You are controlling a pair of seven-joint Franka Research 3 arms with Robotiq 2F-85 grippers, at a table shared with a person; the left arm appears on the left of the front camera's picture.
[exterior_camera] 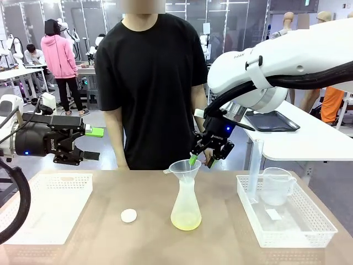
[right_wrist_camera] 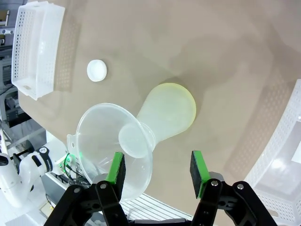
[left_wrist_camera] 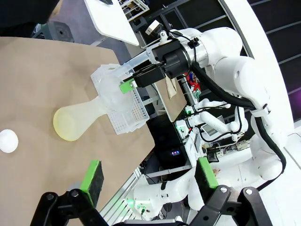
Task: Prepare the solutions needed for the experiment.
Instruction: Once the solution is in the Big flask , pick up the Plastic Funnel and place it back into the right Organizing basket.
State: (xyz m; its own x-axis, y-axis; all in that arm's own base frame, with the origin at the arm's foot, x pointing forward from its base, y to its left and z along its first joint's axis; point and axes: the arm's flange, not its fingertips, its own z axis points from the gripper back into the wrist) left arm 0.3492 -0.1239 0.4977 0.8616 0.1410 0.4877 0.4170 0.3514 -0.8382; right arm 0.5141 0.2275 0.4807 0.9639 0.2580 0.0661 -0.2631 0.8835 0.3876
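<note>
White rounded right arm (exterior_camera: 287, 55), black cable (exterior_camera: 242, 91), black right pincer (exterior_camera: 202, 161) with green pads (right_wrist_camera: 116, 173)

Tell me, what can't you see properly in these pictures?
- Front view: whether the right pincer touches the funnel; they overlap there.
- Right wrist view: the neck of the flask, covered by the funnel.
- Front view: marks on the cylinder, too faint to read.
- Front view: a corner of the left basket, behind a black cable.
</note>
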